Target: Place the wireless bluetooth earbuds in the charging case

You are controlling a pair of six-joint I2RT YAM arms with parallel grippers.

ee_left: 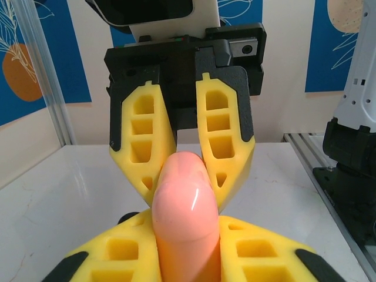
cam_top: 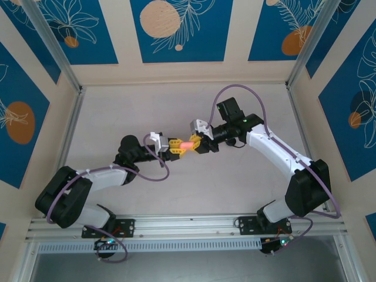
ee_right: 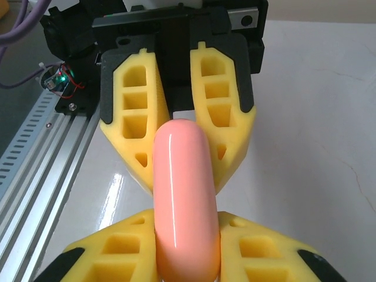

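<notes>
Pale surface (cam_top: 176, 200), boxed in by blue leaf-print panels (cam_top: 176, 29). Above its middle, held clear of it: the charging case (cam_top: 187, 144), glossy pink, lying lengthwise in the air. Pinched at its left end by the left jaws, at its right end by the right jaws, both set narrow on the shell, yellow fingers (ee_left: 242, 141) pressing its flanks. Looks closed, though hard to tell for sure. Probably gripped double like this to brace the body with one arm while the other works the lid open. Calls for care: rounded, slick, apt to squirt out. Further out, left arm (cam_top: 106, 176) and right arm (cam_top: 276, 147) reaching in from the near rail (cam_top: 188, 222).
</notes>
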